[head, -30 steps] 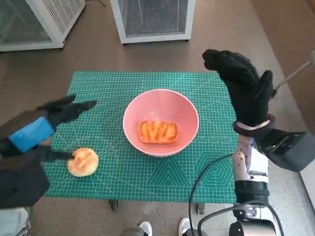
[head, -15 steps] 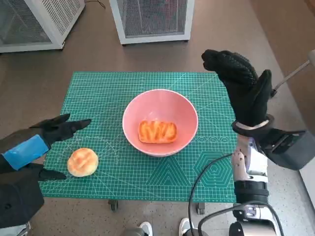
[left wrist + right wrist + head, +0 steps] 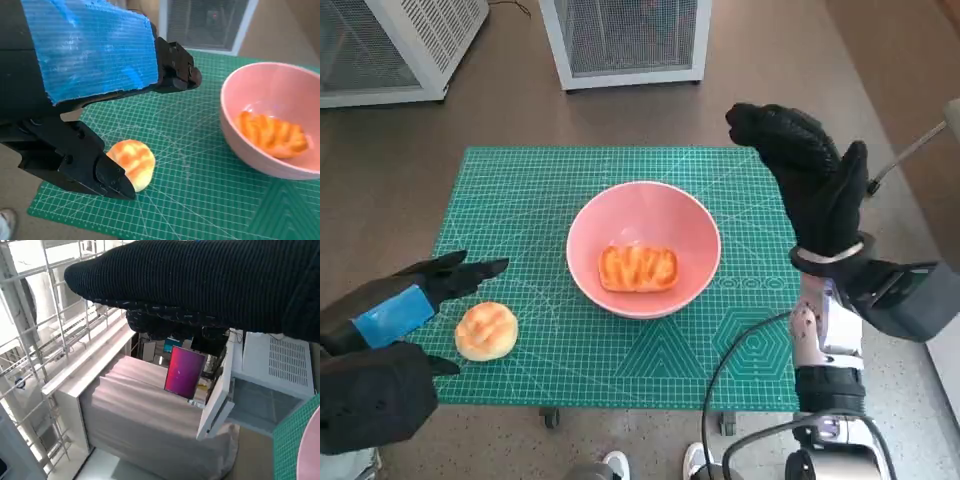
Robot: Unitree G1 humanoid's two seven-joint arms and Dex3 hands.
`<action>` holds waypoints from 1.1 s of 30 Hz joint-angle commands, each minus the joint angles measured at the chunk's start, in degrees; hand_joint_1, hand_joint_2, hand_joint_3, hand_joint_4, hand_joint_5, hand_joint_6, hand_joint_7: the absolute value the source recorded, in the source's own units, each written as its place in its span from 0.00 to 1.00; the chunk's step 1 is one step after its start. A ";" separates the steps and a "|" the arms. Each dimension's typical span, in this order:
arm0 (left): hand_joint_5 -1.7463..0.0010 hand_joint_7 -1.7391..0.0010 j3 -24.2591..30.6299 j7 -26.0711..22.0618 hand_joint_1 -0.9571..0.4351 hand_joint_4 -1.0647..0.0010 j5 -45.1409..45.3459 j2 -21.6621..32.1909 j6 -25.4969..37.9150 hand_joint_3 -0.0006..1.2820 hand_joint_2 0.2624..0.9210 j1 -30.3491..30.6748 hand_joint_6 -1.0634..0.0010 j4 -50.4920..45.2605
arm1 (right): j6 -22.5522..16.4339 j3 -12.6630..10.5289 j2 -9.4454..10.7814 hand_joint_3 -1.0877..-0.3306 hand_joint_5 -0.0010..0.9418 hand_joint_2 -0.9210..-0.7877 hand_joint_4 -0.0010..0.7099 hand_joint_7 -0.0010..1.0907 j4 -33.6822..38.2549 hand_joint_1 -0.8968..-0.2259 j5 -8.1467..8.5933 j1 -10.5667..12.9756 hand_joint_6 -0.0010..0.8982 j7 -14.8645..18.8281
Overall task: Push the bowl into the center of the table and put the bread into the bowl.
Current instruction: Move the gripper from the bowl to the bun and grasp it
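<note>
The bowl (image 3: 272, 120) runs off the left wrist picture's edge, and the right hand's (image 3: 210, 285) fingers don't show in it

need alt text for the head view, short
A pink bowl holding one bread sits mid-mat; a round bun lies outside it near the left robot hand, which is open beside it. The right robot hand is raised, holding nothing.

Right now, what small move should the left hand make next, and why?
Probably lower the left hand toward the round bun: its fingers are spread above the mat beside the bun without holding it. The pink bowl already sits near the mat's middle with one bread inside, and this bun is outside.
</note>
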 commanded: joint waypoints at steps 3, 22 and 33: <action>0.99 1.00 -6.02 4.28 0.76 0.90 5.53 0.14 -0.71 0.00 0.69 0.70 0.76 2.38 | 0.59 -0.09 0.12 0.54 0.00 0.00 0.31 0.28 0.74 0.31 0.30 0.16 0.21 0.57; 1.00 0.99 -21.57 7.29 0.72 0.88 18.11 -2.77 2.84 0.00 0.70 -4.22 0.73 9.71 | 0.42 -0.50 -0.31 0.54 0.00 0.00 0.31 0.28 0.98 0.31 0.51 0.11 0.21 1.18; 1.00 0.99 -25.62 6.77 0.73 0.85 21.38 -4.83 3.34 0.01 0.72 -6.52 0.69 15.56 | 0.43 -0.63 -0.39 0.54 0.00 0.00 0.31 0.28 0.79 0.31 0.36 0.24 0.21 1.27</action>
